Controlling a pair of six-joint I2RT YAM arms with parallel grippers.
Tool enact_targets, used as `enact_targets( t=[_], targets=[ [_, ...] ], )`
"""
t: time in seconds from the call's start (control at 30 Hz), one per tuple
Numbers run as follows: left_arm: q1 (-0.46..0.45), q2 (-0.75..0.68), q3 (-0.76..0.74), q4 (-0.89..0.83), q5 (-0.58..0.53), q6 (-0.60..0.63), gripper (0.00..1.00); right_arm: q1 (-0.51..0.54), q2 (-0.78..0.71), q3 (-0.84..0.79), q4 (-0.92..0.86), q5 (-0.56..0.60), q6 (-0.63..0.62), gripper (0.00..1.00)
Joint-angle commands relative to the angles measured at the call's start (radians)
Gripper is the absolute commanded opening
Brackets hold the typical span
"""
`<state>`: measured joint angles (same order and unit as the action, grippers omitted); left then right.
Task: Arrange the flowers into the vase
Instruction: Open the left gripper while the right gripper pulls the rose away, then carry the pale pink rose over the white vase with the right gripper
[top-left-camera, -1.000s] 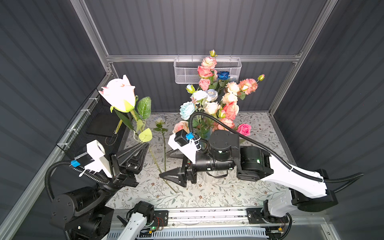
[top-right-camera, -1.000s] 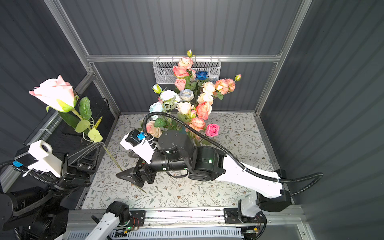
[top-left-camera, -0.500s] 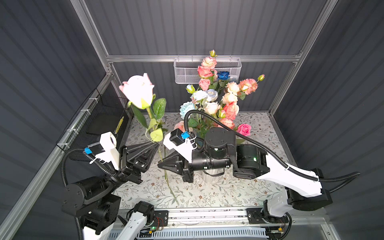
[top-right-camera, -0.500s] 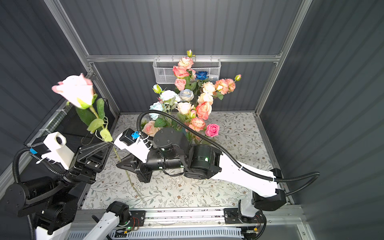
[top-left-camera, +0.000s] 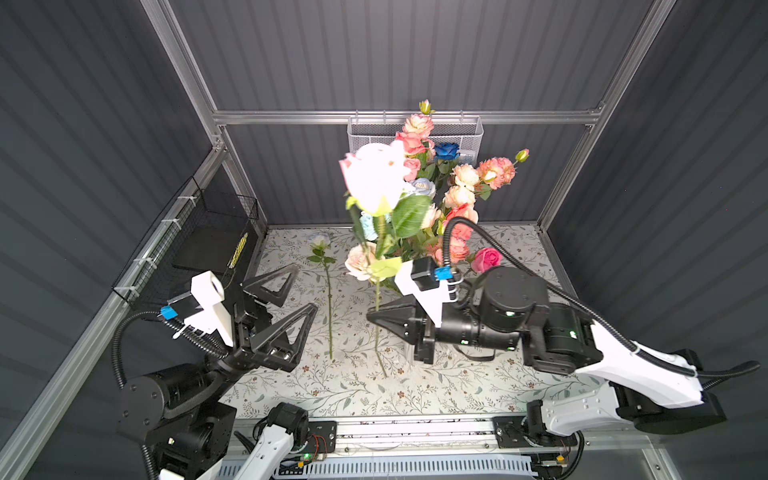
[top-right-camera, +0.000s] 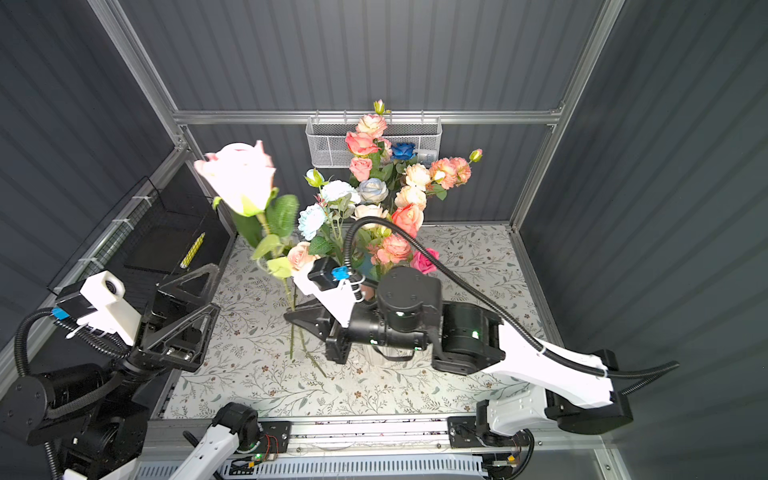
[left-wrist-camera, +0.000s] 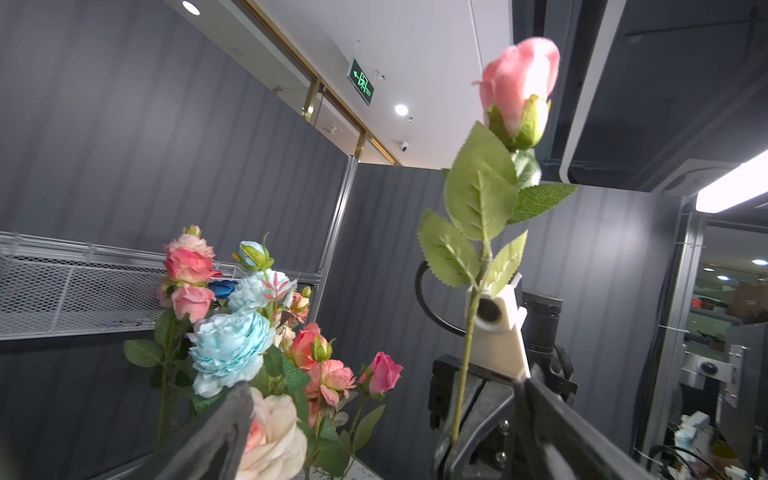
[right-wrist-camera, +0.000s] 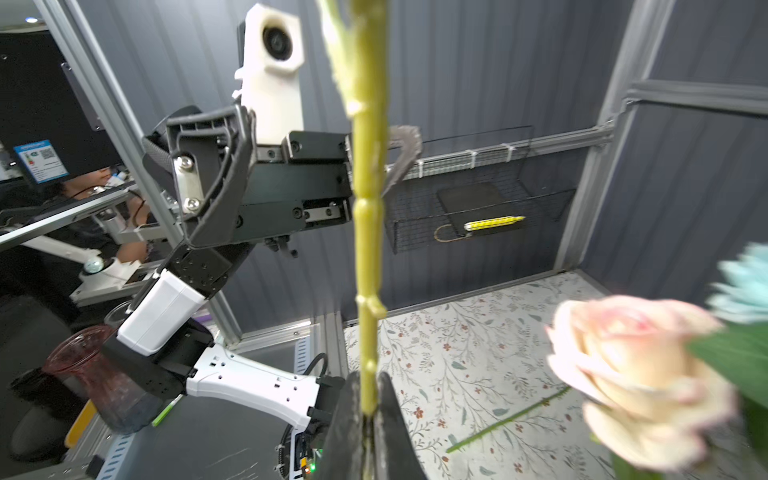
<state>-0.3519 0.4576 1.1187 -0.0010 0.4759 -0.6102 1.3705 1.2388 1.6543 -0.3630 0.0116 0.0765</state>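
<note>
Mid-table, just left of the bouquet (top-left-camera: 440, 195), right gripper (top-left-camera: 369, 318) is clamped on the rose (top-left-camera: 374, 178) low on its stem (right-wrist-camera: 368, 249), jaws pressed tight on it in the right wrist view. Stem stands near upright, long axis vertical, bloom high above the gripper, tail hanging below the jaws over the mat (top-left-camera: 457, 386); cannot tell if the tail touches it. Left gripper (top-left-camera: 305, 289) is spread wide, holds nothing, sits left of the stem and apart from it in both top views. Vase is mostly hidden by the right arm; the bouquet marks where it stands, just beside the held stem on the right arm's side. Right gripper is the nearer one by far. Step in hand, I judge: carry the rose to the vase mouth. Key relation: vase lies to the right of the fingertips and the stem is vertical, so the move likely needs a lift over the rim, a short shift, then a drop along the stem's axis. Risk: leaves snagging the packed blooms. One spare flower (top-left-camera: 329, 307) lies flat on the mat between the grippers.
</note>
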Motion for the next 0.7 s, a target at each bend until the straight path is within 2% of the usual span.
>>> enact_targets(
  t=[0.0,0.1,0.23,0.43,0.67],
  targets=[
    [0.007,-0.031,-0.028,-0.135,-0.136,0.101,1.0,-0.004,-0.096,-0.043,0.055,0.164,-0.067,0.0],
    [0.007,-0.036,-0.071,-0.201,-0.209,0.114,1.0,-0.005,-0.175,-0.074,0.08,0.232,-0.109,0.0],
    [0.007,-0.038,-0.111,-0.264,-0.244,0.118,1.0,-0.015,-0.223,-0.109,0.097,0.315,-0.157,0.0],
    [0.007,-0.049,-0.121,-0.313,-0.271,0.132,1.0,-0.113,-0.279,-0.232,0.206,0.314,-0.169,0.0],
    [0.007,-0.043,-0.138,-0.312,-0.279,0.126,1.0,-0.203,-0.263,-0.327,0.284,0.294,-0.163,0.0]
  ],
)
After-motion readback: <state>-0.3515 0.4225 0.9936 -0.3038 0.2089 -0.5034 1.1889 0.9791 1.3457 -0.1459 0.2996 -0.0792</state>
